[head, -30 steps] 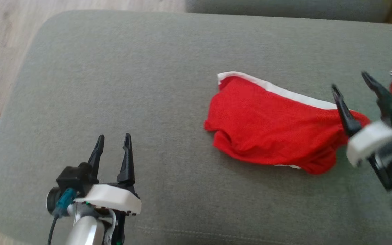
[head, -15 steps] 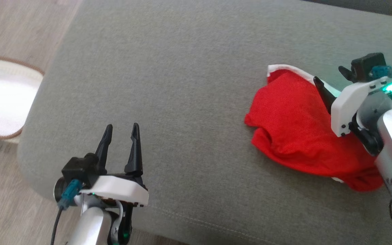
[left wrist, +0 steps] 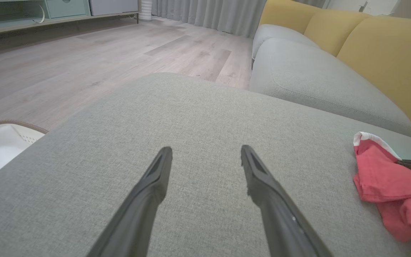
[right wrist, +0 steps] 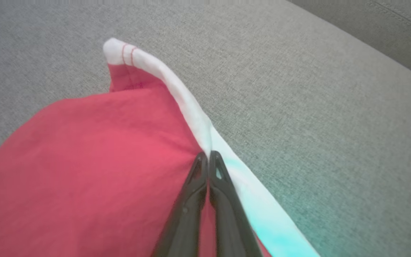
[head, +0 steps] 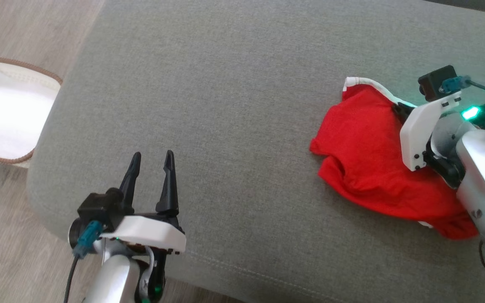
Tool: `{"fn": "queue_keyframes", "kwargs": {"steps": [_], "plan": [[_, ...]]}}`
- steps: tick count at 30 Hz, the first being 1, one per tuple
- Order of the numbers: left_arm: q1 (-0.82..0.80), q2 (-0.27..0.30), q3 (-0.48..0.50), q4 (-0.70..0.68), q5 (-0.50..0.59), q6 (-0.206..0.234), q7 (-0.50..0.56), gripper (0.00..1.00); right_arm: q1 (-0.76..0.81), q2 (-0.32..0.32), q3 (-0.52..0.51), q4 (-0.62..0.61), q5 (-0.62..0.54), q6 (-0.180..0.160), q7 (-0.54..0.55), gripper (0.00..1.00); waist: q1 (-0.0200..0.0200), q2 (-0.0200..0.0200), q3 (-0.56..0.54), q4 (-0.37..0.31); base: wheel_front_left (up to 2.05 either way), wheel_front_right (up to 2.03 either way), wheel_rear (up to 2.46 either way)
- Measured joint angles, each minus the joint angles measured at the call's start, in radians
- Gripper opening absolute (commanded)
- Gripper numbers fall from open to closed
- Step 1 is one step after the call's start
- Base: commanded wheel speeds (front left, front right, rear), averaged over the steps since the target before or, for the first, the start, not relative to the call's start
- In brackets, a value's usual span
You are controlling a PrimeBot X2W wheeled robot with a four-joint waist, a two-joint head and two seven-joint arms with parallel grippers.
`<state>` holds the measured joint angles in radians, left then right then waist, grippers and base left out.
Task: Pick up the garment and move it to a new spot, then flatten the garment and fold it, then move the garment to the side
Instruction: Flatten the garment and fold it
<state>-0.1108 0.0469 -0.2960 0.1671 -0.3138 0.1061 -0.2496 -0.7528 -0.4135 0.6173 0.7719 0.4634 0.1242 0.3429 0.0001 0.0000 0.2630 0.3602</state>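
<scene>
- Right gripper (right wrist: pixel 208 156) pinched shut on the white hem (right wrist: pixel 191 107) of the red garment (head: pixel 364 151), at 3 o'clock.
- Left gripper (head: pixel 153 155), at 7 o'clock, spread wide, empty, above grey cushion (head: pixel 225 84).

right gripper (right wrist: pixel 208 157) pinched tight on red garment (right wrist: pixel 84 160) beside white trim (right wrist: pixel 187 103); fabric puckers there; grey cushion (right wrist: pixel 316 107) underneath

Even, soft daylight lit the cushion (head: pixel 242 84); beside its left edge the white basket (head: pixel 2 113) glared, and a green glow tinted the garment (right wrist: pixel 84 160) on it.
</scene>
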Motion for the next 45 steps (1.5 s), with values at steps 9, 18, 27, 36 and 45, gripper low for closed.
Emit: {"fn": "queue_keyframes", "kwargs": {"steps": [9, 18, 27, 36, 45], "plan": [[-0.014, 0.0, 0.011, 0.003, 0.005, -0.001, 0.0, 1.0, -0.061, 0.003, 0.016, 0.042, -0.006, 0.0, -0.183, 0.0, -0.0001, 0.0, -0.016, -0.03, 0.0, 0.0, 0.0], [-0.014, 0.0, 0.021, 0.015, 0.023, -0.011, 0.0, 1.0, -0.169, 0.029, -0.018, 0.053, -0.053, 0.0, -0.334, 0.0, -0.0001, 0.0, -0.053, -0.059, 0.0, 0.0, 0.0], [-0.008, 0.0, 0.04, 0.018, 0.032, -0.019, 0.0, 1.0, -0.145, 0.074, 0.058, -0.066, -0.067, 0.0, -0.37, 0.0, -0.0002, 0.0, -0.091, -0.089, 0.0, 0.0, 0.0], [0.01, 0.0, 0.056, 0.016, 0.042, -0.02, 0.0, 1.0, 0.131, 0.095, 0.161, -0.277, -0.082, 0.0, -0.37, 0.0, -0.0002, 0.0, -0.098, -0.119, 0.0, 0.0, 0.0], [0.009, 0.0, 0.062, 0.015, 0.048, -0.027, 0.0, 1.0, 0.347, 0.163, 0.178, -0.333, -0.145, 0.0, -0.37, 0.0, -0.0001, 0.0, -0.098, -0.139, 0.0, 0.0, 0.0]]}}
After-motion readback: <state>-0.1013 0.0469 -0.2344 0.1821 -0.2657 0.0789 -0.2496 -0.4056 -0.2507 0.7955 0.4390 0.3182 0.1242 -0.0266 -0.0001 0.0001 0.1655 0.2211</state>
